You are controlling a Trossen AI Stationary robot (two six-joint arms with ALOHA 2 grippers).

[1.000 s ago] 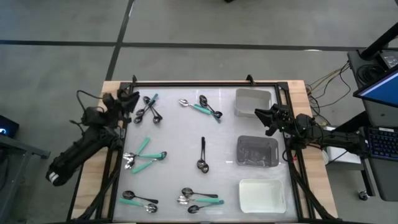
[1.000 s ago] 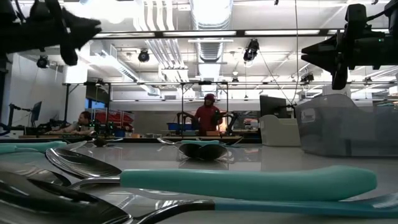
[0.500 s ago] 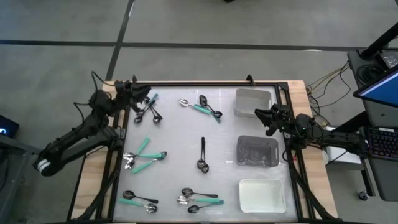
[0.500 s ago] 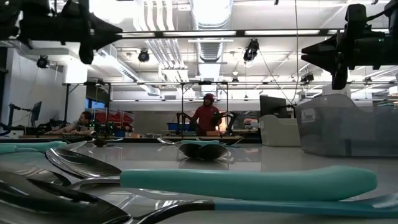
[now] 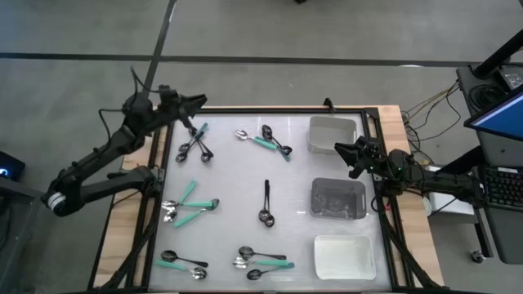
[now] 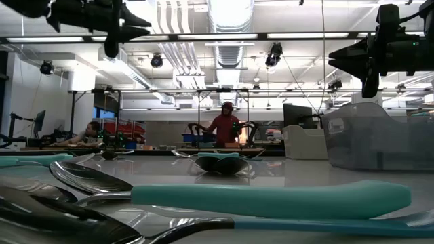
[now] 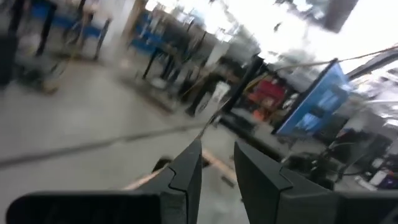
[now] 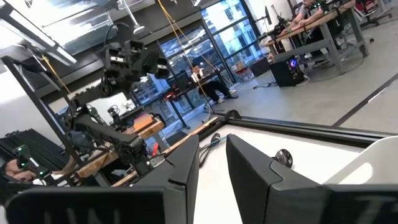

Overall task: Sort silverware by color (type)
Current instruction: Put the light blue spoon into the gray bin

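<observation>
The spoons pair shiny metal or glossy black bowls with black handles or matt teal ones that look like plastic, lying on a smooth, faintly reflective white tabletop edged in pale raw wood, beside trays of seemingly translucent grey and white plastic.

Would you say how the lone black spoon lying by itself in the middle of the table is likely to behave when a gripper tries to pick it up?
The black spoon looks thin, probably stiff and light. Lying flat on the smooth table, it may slide.
</observation>
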